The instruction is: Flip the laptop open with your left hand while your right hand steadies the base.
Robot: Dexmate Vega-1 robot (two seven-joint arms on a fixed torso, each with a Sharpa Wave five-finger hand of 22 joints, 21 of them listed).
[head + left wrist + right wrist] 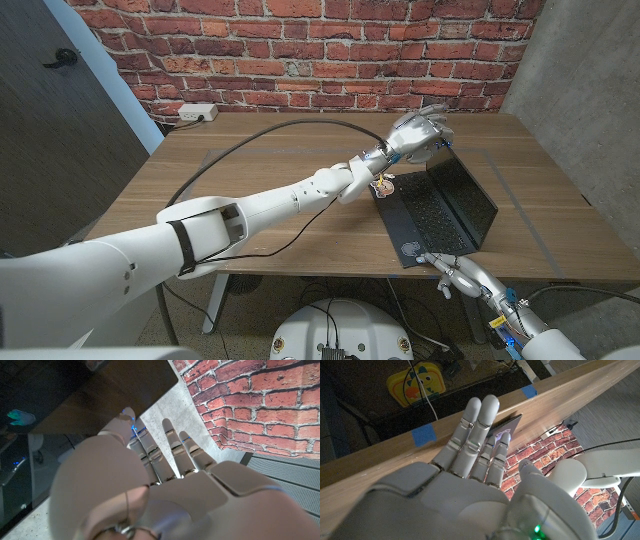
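The laptop (440, 212) is a thin black slab-type unit. It sits on the right half of the wooden table (270, 180), close to the near edge. The lid (462, 190) is raised to a steep angle, with the dark glossy screen facing left. The base (425, 226) lies flat on the table; the keyboard reads as a fine matte grid. A small sticker (384, 184) is visible at the far left corner of the base.

The left hand (420, 132) is at the top edge of the lid, at the far corner. The fingers are spread and extended over that edge. In the left wrist view the smooth white plastic fingers (172, 442) reach straight out beside the dark flat panel of the lid (85, 390). Whether they press the lid or clasp it cannot be told.

The right hand (455, 273) is at the near edge of the table, at the front corner of the base. In the right wrist view its fingers (475, 430) lie extended and close together, with the tips against the thin dark edge of the base (512, 422). Nothing is grasped by this hand.

The tabletop has a brown wood-grain finish. A black cable (250, 145) curves across it. A rough red brick wall (300, 50) stands behind, with a white power strip (197, 113) at its foot.
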